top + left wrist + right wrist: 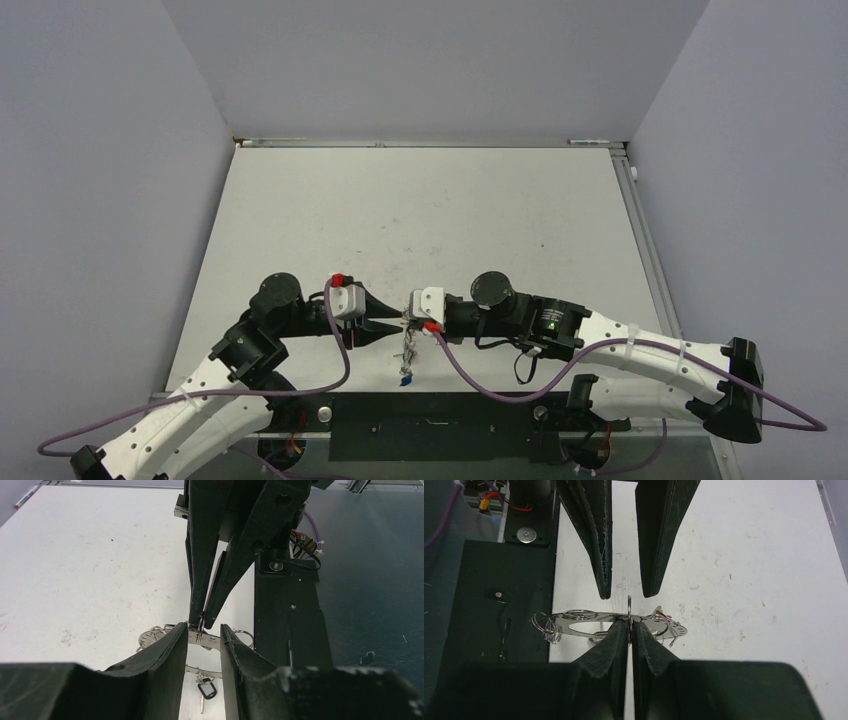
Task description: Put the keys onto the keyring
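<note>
The white counter [420, 210] carries a black mounting plate [430, 430] along its near edge, where both arms are bolted. The white-and-black left arm [200, 400] and right arm [650, 360] bend inward, so their tools meet tip to tip above the middle of that near edge, just beyond the plate.

The left gripper [627, 595] stands partly open, its two black fingers [165, 650] clearly apart. Its own wrist view shows a stretch of the ring's rim crossing the gap between them. Whether either finger touches the metal cannot be told.

The right gripper [629, 624] is pinched almost fully together, only a hairline gap showing. Its tips are clamped on one small wire loop threaded on the rim of the large flat silvery metal keyring [202, 638].

The keyring is held up off the counter, hanging roughly upright between the two tools. More thin wire loops [544, 625] bunch along its rim towards the plate side.

Small silver metal keys [406, 360] dangle beneath it towards the near edge. One carries an oblong black plastic tag [207, 690], and an oblong blue plastic tag [403, 380] hangs lowest, just short of the plate.
</note>
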Controlling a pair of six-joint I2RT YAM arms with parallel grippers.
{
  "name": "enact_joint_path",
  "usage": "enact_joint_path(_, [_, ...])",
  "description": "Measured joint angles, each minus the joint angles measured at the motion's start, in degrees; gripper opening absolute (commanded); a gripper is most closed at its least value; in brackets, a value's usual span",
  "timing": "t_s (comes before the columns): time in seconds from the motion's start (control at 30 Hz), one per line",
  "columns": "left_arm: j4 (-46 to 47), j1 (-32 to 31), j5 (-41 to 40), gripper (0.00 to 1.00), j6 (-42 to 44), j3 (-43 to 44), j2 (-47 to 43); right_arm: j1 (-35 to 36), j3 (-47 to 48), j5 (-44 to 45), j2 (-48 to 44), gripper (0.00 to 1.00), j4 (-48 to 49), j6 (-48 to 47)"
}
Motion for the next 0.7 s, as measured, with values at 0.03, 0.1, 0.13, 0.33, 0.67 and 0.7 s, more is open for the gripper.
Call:
enact_joint_path(0.03, [0.1,-0.2,0.0,0.26,-0.1,-0.1,0.0,0.0,0.2,-0.5,0.0,0.05,0.0,0.1])
enact_joint_path(0.1, [0.4,-0.4,0.0,0.26,-0.3,-0.4,0.0,0.0,0.3,-1.2,0.0,0.05,-0.1,0.2])
enact_joint_path(0.13, [0.4,-0.5,0.0,0.25,-0.4,-0.4,0.0,0.0,0.4,-1.4,0.0,0.05,-0.1,0.2])
enact_joint_path(0.33, [1.3,-1.1,0.0,0.21,-1.1,-0.7,0.7,0.0,0.4,-2.7,0.0,0.05,-0.2,0.3])
enact_joint_path(0.67, [2.3,-1.8,-0.4,0.18,-1.7,-1.2,1.1,0.0,0.4,-3.4,0.0,0.05,-0.3,0.3])
enact_joint_path(0.7, [2.3,-1.8,-0.5,0.17,-1.7,-1.2,1.2,0.0,0.4,-3.4,0.0,0.05,-0.3,0.3])
